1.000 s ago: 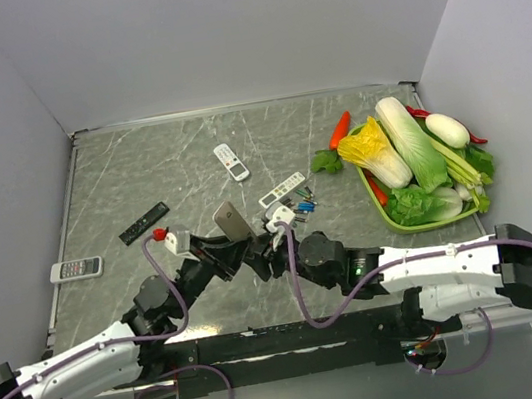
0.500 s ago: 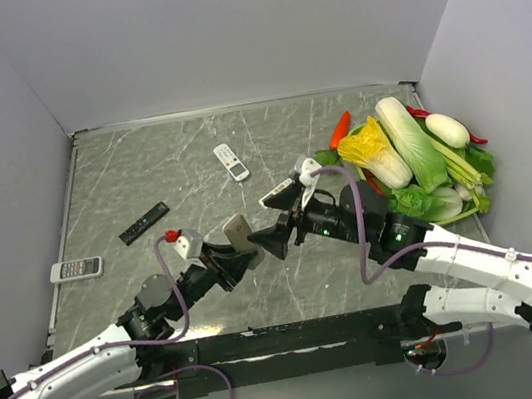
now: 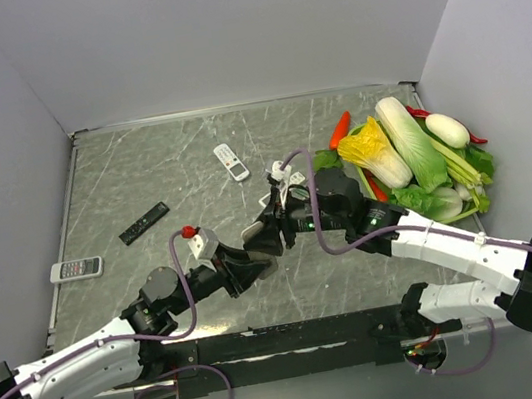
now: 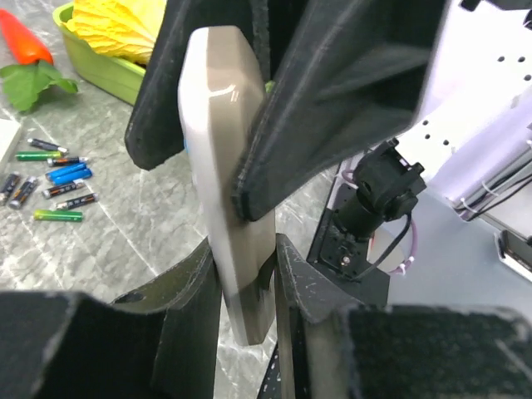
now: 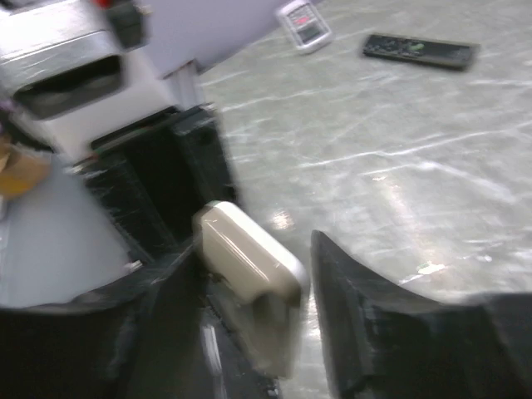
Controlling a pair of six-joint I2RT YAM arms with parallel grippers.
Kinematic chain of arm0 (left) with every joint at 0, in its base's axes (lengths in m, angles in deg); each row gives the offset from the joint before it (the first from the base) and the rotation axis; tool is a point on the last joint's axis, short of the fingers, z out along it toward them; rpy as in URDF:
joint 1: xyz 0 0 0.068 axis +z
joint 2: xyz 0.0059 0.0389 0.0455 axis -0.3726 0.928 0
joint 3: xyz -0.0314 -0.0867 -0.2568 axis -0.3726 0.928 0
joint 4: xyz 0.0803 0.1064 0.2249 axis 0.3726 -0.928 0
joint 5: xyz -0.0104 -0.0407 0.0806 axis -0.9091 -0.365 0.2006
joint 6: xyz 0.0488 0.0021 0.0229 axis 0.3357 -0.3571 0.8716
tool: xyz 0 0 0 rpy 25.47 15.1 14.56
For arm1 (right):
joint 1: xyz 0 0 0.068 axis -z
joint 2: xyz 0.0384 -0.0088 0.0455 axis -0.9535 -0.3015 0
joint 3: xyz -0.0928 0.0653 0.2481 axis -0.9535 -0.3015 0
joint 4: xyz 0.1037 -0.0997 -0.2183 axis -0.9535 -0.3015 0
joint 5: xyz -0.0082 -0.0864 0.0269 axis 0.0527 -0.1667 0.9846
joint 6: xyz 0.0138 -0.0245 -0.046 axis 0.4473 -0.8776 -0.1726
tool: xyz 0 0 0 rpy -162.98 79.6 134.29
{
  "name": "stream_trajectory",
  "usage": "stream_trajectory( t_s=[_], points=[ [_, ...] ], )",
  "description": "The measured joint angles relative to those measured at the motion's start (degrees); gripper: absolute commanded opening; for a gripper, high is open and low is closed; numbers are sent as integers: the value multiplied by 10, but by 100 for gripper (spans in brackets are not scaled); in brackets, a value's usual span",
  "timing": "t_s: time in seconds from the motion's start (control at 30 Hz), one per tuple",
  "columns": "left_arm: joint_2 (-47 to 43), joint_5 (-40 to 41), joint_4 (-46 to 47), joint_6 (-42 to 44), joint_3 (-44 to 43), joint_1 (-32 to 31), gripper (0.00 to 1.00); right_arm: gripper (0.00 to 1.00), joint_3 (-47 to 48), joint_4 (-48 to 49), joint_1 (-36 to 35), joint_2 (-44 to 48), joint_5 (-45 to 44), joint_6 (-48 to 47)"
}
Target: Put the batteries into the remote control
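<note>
My left gripper point(image 3: 249, 263) is shut on the lower end of the grey-beige remote control point(image 3: 253, 234) and holds it on edge above the table's middle. In the left wrist view the remote point(image 4: 224, 166) stands upright between my left fingers point(image 4: 193, 291). My right gripper point(image 3: 270, 237) is open, and its fingers straddle the remote's upper end. In the right wrist view the remote point(image 5: 249, 258) sits between those fingers, with a gap to the right finger point(image 5: 349, 299). Several small batteries point(image 4: 51, 179) lie loose on the table; the right arm hides them in the top view.
A green tray point(image 4: 100, 65) of vegetables, with a napa cabbage point(image 3: 411, 141), stands at the right. A small white remote point(image 3: 232, 161) lies at the back middle. A black remote point(image 3: 143, 223) and a grey remote point(image 3: 76, 269) lie at the left.
My right arm has risen, and its open fingers now straddle the remote's upper end. My left gripper has shifted the remote slightly right and lower.
</note>
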Motion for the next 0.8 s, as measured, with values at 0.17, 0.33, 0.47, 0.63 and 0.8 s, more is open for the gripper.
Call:
stream_trajectory(
  t_s=[0.17, 0.33, 0.47, 0.63, 0.8],
  points=[
    [3, -7, 11, -10, 0, 2, 41, 0, -11, 29, 16, 2, 45, 15],
    [9, -17, 38, -16, 2, 3, 56, 0, -32, 85, 19, 3, 55, 50],
    [27, -28, 66, -22, 2, 3, 59, 0, -50, 130, 20, 3, 64, 75],
    [54, -35, 90, -29, 2, 3, 53, 0, -56, 155, 20, 3, 66, 92],
    [63, -36, 92, -30, 3, 3, 52, 0, -58, 165, 22, 6, 63, 99]
  ],
)
